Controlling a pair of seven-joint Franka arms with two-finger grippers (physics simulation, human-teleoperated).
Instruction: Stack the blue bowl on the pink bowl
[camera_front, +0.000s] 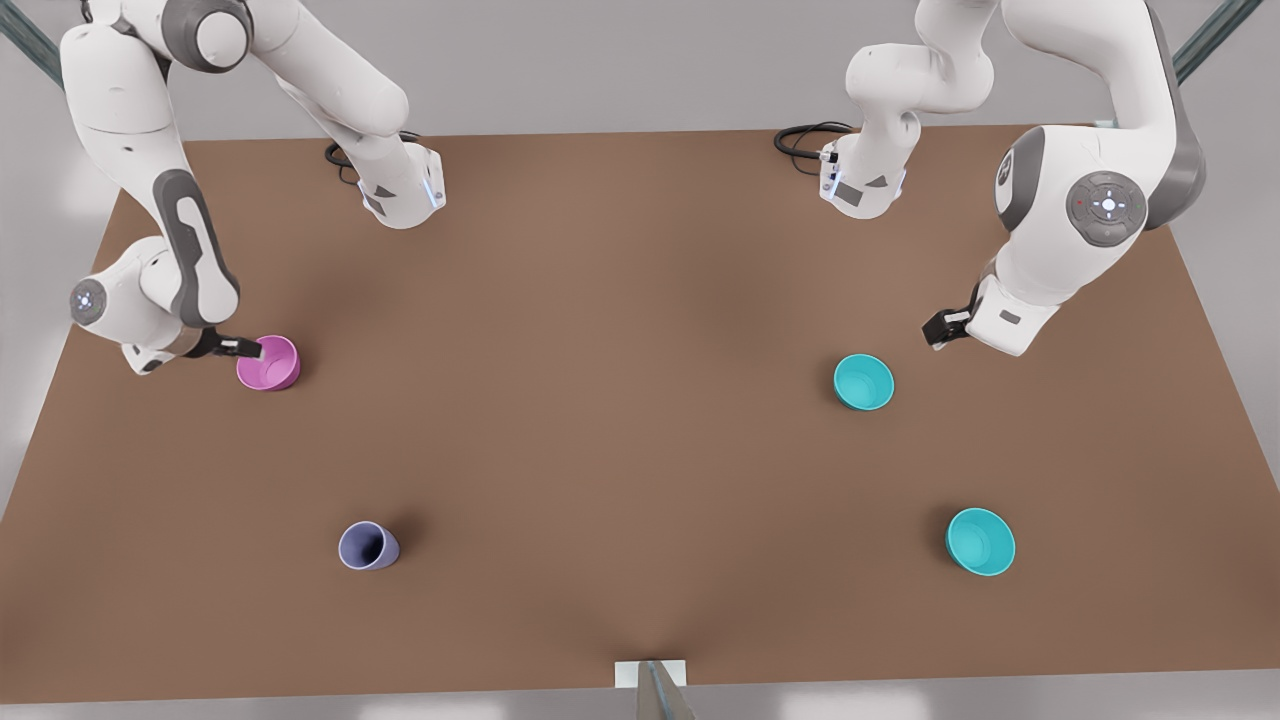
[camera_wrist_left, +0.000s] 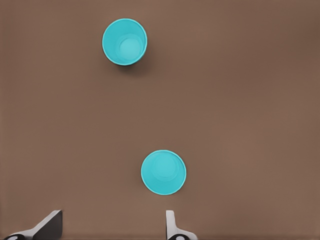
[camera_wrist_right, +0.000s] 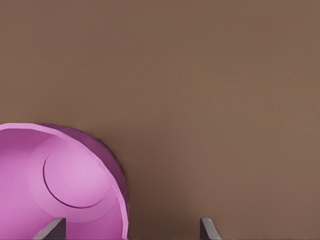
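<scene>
1. As we look over the brown tabletop (camera_front: 640, 420), we count four containers, and each one is empty: the pink bowl (camera_front: 269, 363), the blue bowl (camera_front: 864, 382), a second teal bowl (camera_front: 980, 541) and a lavender cup (camera_front: 368, 546).
2. The pink bowl sits at the front view's left, well apart from the blue bowl on the front view's right. We see its smooth bare floor in the right wrist view (camera_wrist_right: 70, 180).
3. The blue bowl (camera_wrist_left: 163, 172) stands upright with its mouth facing up. Being round, it has no long axis that we can name. Nothing touches it.
4. The second teal bowl (camera_wrist_left: 124, 41) lies nearer the front edge on the front view's right, apart from the blue bowl, and looks slightly wider. The lavender cup stands nearer the front edge on the front view's left.
5. The right claw (camera_front: 245, 348) is at the pink bowl's rim. Its fingers (camera_wrist_right: 52, 229) are spread wide; one is inside the bowl and the other is outside the wall, so they straddle the rim (camera_wrist_right: 122, 200) without pinching it.
6. The left claw (camera_front: 938, 330) hovers near the blue bowl, toward the tabletop's far side. Its fingers (camera_wrist_left: 172, 226) are spread apart and it holds nothing.
</scene>
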